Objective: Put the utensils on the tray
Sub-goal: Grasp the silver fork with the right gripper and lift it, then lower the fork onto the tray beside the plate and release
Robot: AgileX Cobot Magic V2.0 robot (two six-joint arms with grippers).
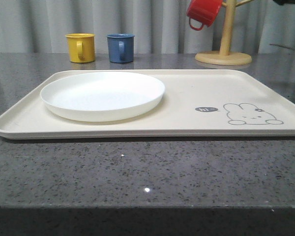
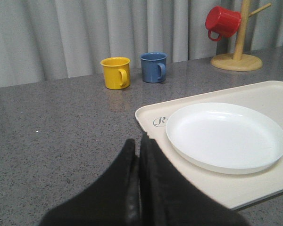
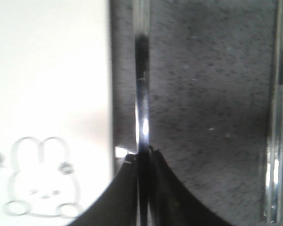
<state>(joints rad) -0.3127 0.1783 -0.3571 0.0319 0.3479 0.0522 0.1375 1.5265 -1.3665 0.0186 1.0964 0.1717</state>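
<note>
Right wrist view: a thin silver utensil (image 3: 142, 94) is pinched in the right gripper (image 3: 142, 160) just off the tray (image 3: 47, 70) edge, apparently for transfer. Left gripper (image 2: 138, 155) is pressed together, empty. Plate (image 1: 102, 95) already sits near the tray's left edge.

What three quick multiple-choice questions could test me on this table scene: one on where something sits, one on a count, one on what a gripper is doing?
1. Where is the white plate?
A. On the tray's left part
B. On the rabbit drawing
C. On the bare counter

2. How many mugs are in the front view?
A. One
B. Two
C. Three

3. What is the right gripper doing?
A. Gaping open
B. Shut on a thin metal utensil
C. Holding a mug

Answers:
1. A: the plate lies inside the rim, away from the rabbit drawing.
2. C: yellow mug, blue mug, and red mug on the wooden stand.
3. B: its dark fingers close around a shiny strip beside the tray edge.
</note>
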